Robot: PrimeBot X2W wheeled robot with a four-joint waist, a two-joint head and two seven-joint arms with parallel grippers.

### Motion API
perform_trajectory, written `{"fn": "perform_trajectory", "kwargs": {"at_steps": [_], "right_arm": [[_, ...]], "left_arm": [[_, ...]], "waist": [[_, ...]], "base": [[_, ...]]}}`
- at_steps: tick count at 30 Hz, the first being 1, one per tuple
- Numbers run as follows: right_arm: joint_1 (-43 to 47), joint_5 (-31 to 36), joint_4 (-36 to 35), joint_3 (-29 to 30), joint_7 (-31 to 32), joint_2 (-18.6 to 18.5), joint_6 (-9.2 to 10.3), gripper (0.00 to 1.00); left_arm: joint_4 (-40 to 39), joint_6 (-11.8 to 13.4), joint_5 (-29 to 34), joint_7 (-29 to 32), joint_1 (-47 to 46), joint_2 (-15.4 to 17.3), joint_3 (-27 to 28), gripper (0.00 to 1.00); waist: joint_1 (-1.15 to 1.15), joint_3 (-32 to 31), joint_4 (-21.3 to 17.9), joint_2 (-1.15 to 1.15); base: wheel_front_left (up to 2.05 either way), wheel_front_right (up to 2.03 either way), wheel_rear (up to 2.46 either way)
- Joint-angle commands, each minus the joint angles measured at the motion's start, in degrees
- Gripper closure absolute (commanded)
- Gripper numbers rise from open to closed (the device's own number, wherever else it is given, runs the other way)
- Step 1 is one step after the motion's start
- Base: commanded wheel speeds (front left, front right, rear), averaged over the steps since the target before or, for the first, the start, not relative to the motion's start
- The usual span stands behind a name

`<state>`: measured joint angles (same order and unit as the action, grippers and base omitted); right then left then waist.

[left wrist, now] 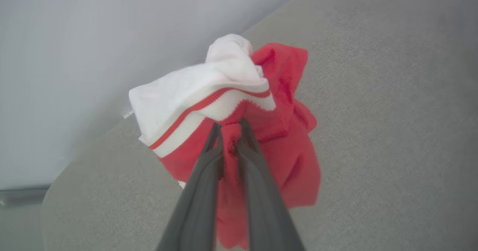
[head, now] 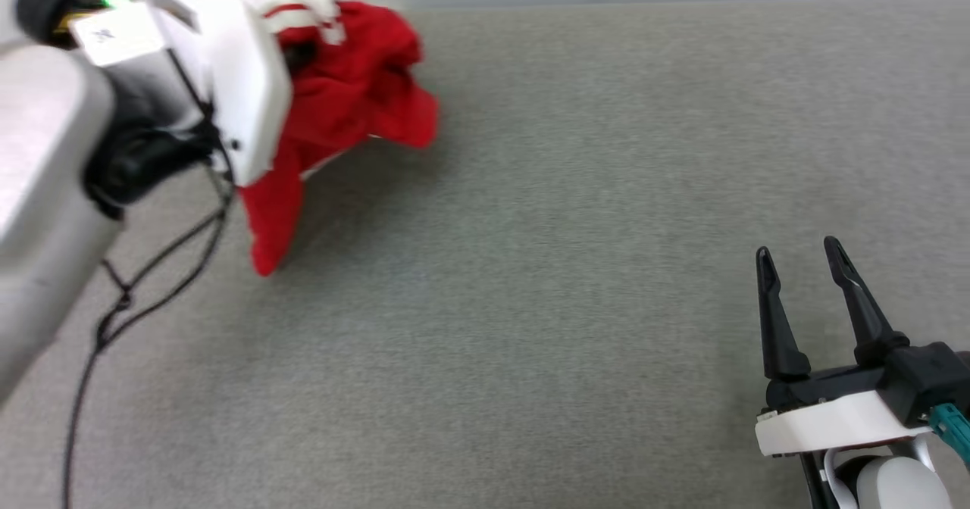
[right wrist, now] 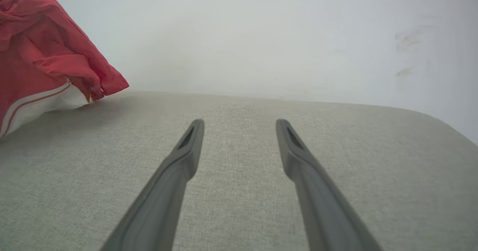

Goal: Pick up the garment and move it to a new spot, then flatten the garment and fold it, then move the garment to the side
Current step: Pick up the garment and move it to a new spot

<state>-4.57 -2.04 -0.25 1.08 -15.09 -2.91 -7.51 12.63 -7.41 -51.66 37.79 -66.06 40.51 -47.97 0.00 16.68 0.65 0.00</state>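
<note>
A broad, flat surface covered in grey-beige woven cloth [head: 576, 282] spreads across the scene, its far edge rounded at the corner and backed by a plain pale wall [right wrist: 261, 34] carrying a few faint scuffs on the right. A thin black cable [head: 155, 263] dangles over the near left of that cloth. Up at the far left is the garment [head: 356, 92], a crumpled red shirt bunched into a loose bundle, with a white sleeve [left wrist: 209, 90] edged in red-and-white ribbed stripe trim folded over the top and a red tail drooping toward the near side. The left gripper [left wrist: 229, 126] has its two dark fingers pinched tight on a fold of red fabric just below that trim. Low at the near right, the right gripper [head: 796, 250] hovers over bare cloth, fingers spread wide with nothing between them, well apart from the garment.
</note>
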Motion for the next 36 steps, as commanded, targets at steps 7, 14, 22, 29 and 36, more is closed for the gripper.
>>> {"fn": "perform_trajectory", "kwargs": {"at_steps": [7,14,22,29,36], "right_arm": [[0.82,-2.04,0.33,0.14,-0.13,0.06,0.04,0.00],[0.61,-3.07,0.70,0.61,-0.13,0.07,0.04,0.00],[-0.67,-3.64,0.81,0.79,-0.13,0.07,0.04,0.00],[-1.48,-3.58,1.28,1.02,-0.13,0.07,0.04,0.00],[-1.05,-2.90,2.04,0.99,-0.13,0.06,0.04,0.00]], "left_arm": [[-3.35,0.00,-0.30,-3.10,-2.65,-6.36,-6.55,1.00],[-4.31,0.00,-1.55,-7.44,-1.96,-13.11,-16.32,1.00],[-1.03,0.00,-1.83,-11.10,4.22,-19.45,-25.01,1.00],[-1.87,-0.01,3.49,-6.38,15.42,-24.04,-25.36,1.00],[-0.44,-0.01,5.92,-12.98,16.09,-25.84,-25.32,0.00]], "waist": [[0.00,-1.31,-7.49,0.00],[0.00,-0.22,-10.79,0.00],[0.00,1.94,-11.55,0.00],[0.00,3.55,-10.52,0.00],[0.00,1.60,-8.78,0.00]], "base": [[0.00,0.00,0.00],[0.00,0.00,0.00],[0.00,0.00,0.00],[0.00,0.00,0.00],[0.00,0.00,0.00]]}}
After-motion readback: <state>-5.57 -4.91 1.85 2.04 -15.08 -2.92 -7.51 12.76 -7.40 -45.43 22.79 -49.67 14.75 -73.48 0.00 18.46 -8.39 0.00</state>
